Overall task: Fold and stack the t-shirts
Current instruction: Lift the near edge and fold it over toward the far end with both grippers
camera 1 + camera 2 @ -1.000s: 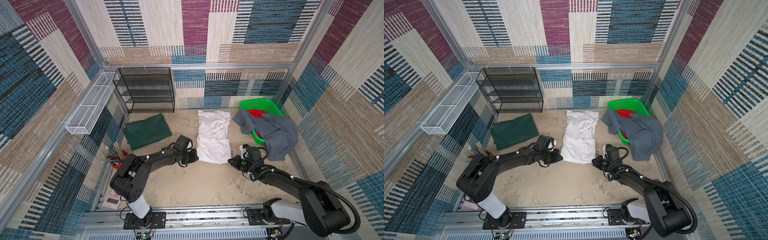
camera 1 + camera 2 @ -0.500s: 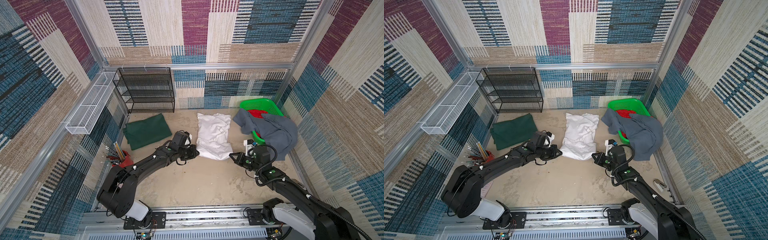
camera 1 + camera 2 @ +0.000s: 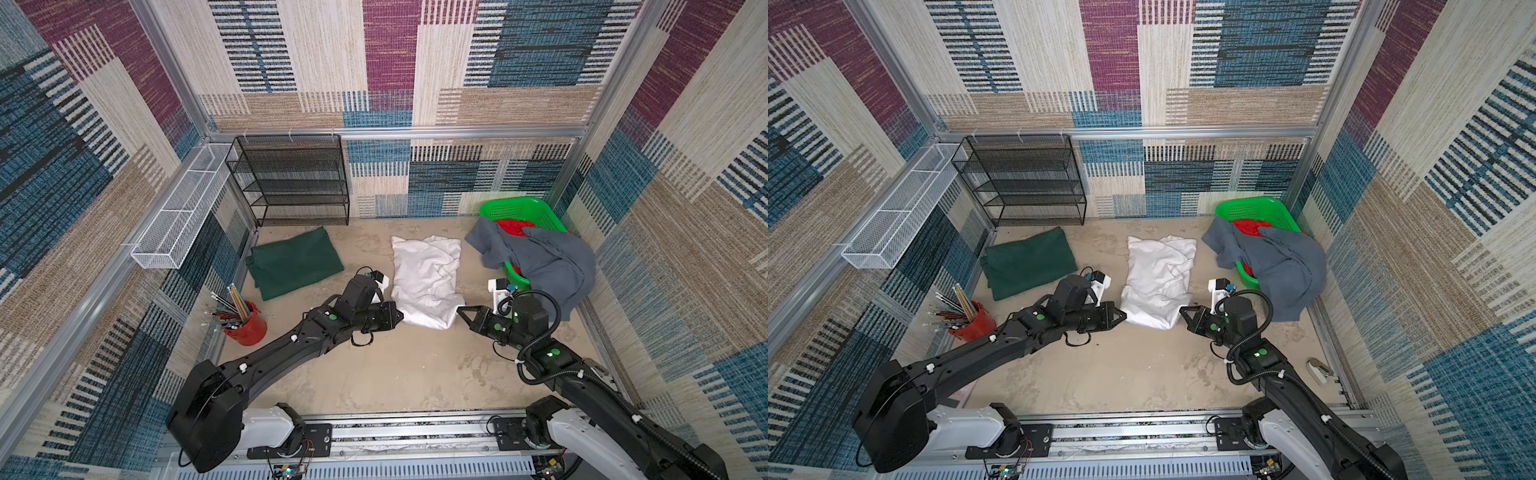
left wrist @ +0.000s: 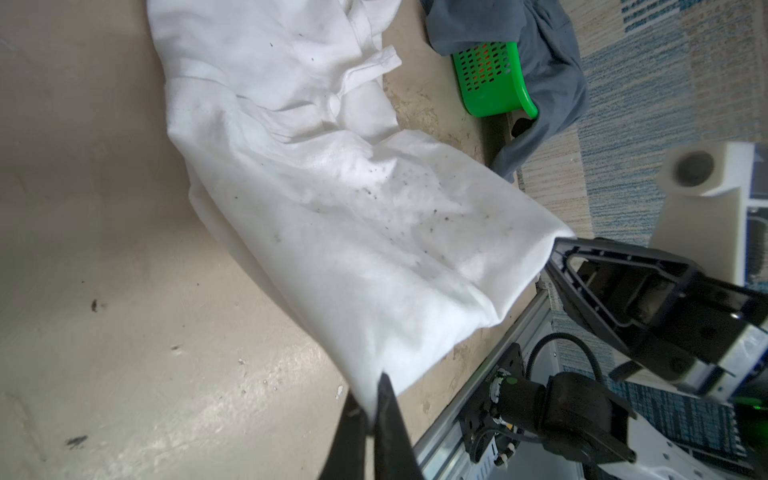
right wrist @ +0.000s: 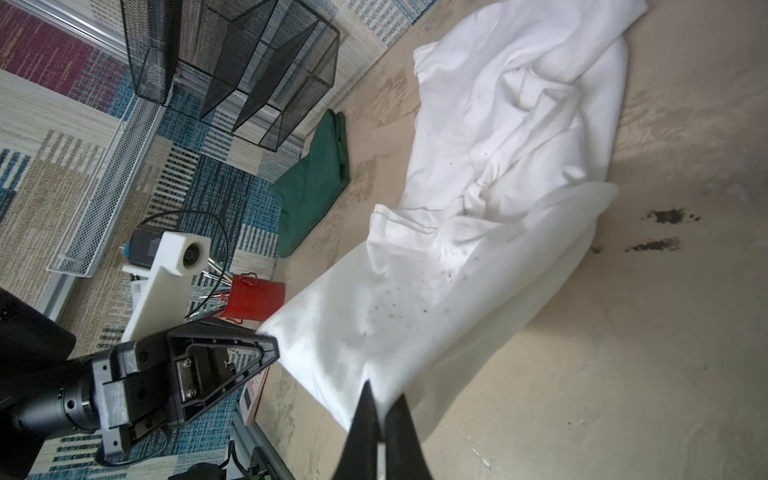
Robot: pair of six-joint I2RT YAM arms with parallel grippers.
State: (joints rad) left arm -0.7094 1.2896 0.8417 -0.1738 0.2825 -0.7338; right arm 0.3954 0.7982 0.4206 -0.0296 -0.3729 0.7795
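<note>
White tee (image 3: pixel 426 274) lifted, left tool (image 3: pixel 401 316), right tool (image 3: pixel 459 309) gripping

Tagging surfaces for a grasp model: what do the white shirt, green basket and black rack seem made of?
The white shirt looks like soft matte cloth, likely cotton: it creases and hangs in loose folds. The basket seems moulded plastic, slightly glossy: smooth rim, even slots. The rack is probably fine metal mesh on a wire frame, coated matte black: you see through it.

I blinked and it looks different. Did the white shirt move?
Yes. The far edge of the shirt slid away from the rack, toward the robot; the left hand and right hand pinch its near corners.
</note>
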